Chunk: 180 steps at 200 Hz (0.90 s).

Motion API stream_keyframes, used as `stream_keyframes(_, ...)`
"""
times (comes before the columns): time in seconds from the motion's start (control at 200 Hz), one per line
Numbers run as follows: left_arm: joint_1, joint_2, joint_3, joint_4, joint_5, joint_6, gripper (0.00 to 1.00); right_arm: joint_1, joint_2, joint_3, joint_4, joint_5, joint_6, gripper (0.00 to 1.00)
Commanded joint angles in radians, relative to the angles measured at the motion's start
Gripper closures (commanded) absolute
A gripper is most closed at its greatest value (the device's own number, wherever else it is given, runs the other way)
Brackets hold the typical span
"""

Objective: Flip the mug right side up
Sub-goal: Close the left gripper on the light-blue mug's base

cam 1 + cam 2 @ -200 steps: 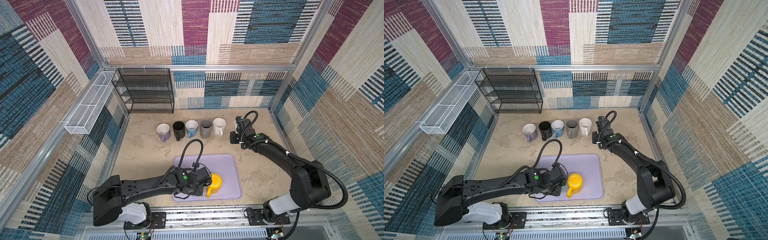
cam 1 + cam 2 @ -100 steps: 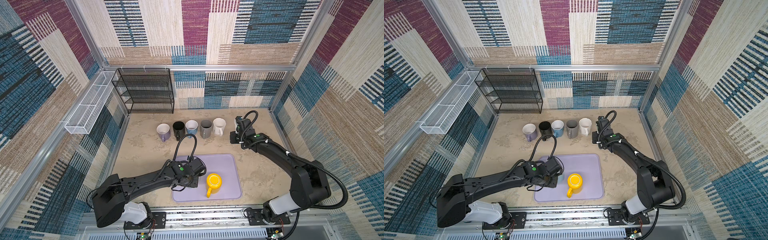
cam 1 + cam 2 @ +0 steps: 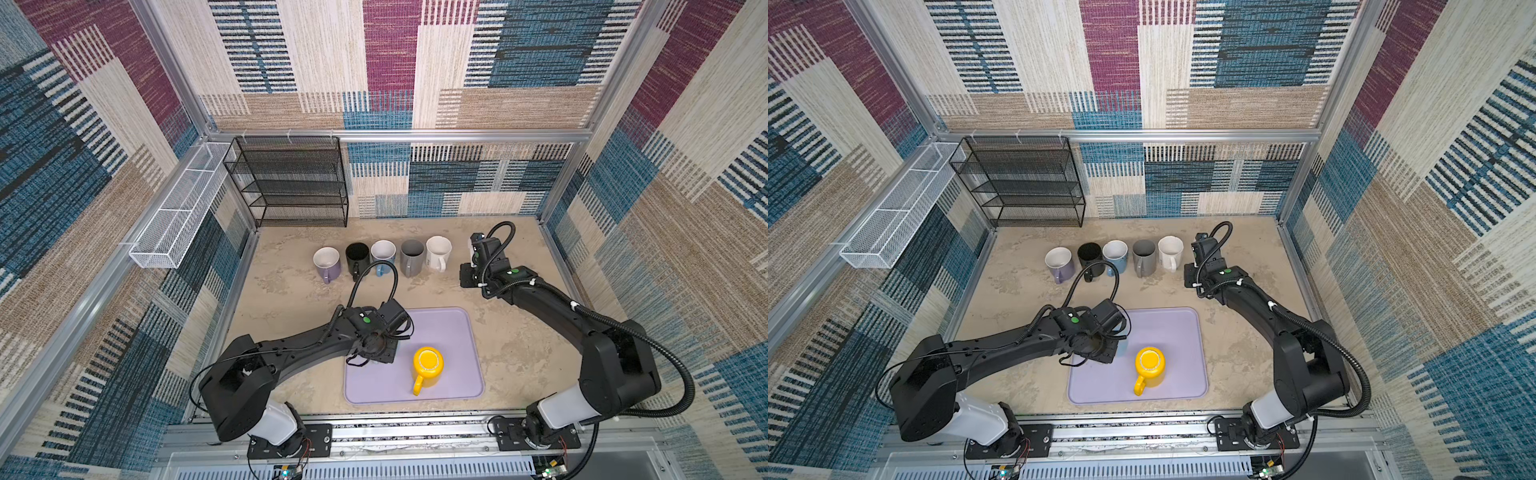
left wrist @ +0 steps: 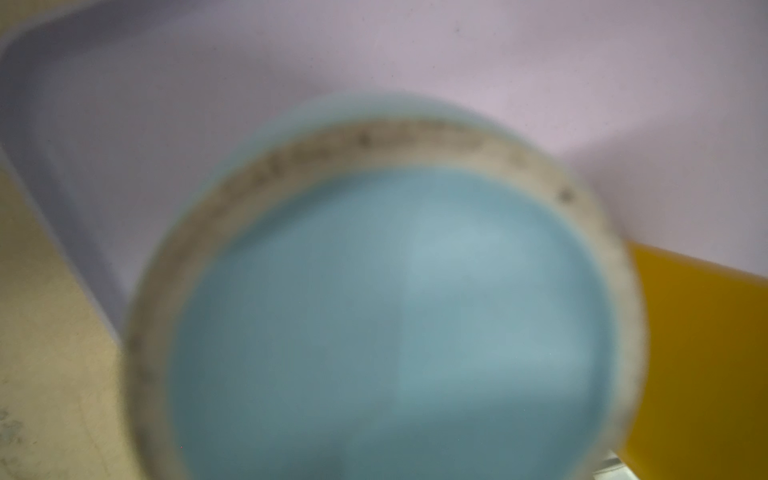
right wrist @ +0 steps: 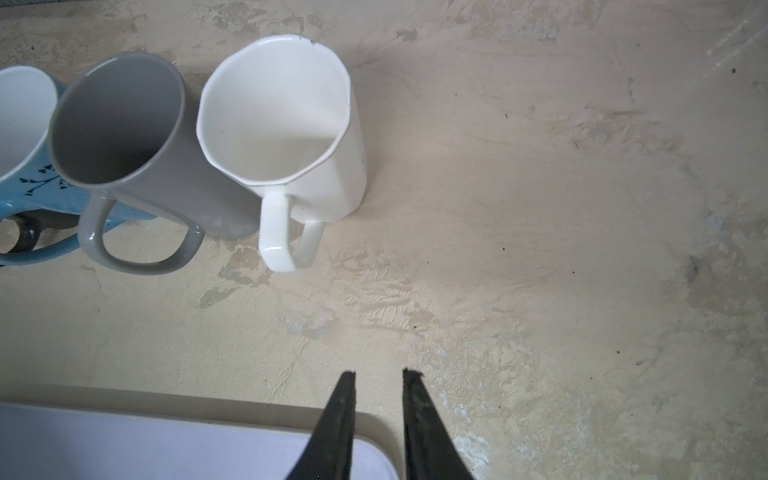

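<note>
Five upright mugs, two inverted mugs on one tray (left claw: cannot tell; right claw ajar, empty).

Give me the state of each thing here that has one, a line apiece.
Yellow mug: upside down on the tray.
Teal mug: base up on the tray.
Purple mug: upright.
Black mug: upright.
Blue mug: upright.
Gray mug: upright.
White mug: upright, empty.
Left end effector: over the teal mug, jaws hidden.
Right end effector: slightly open, empty.

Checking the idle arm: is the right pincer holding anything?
No, the right pincer hangs empty above the tabletop, nothing in its gap.
</note>
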Motion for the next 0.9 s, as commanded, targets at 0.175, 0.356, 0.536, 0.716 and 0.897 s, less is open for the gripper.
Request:
stream_keyframes(0.175, 0.004, 0.009, 0.021, -0.019, -0.016, 0.046, 0.73, 0.0, 0.005, 0.006, 0.013, 0.003, 0.003, 0.75)
stream_keyframes(0.356, 0.006, 0.012, 0.026, -0.03, -0.034, 0.053, 0.75, -0.001, 0.007, 0.008, 0.015, 0.003, 0.006, 0.75)
stream_keyframes(0.536, 0.005, 0.019, 0.032, -0.037, -0.034, 0.056, 0.78, 0.0, 0.004, 0.007, 0.013, 0.006, 0.006, 0.75)
stream_keyframes(0.716, 0.007, 0.027, 0.026, -0.033, -0.034, 0.06, 0.8, 0.0, 0.005, 0.004, 0.013, 0.006, 0.006, 0.75)
stream_keyframes(0.897, 0.008, 0.044, 0.026, -0.03, -0.032, 0.059, 0.85, -0.001, -0.001, 0.0, 0.013, 0.007, 0.008, 0.75)
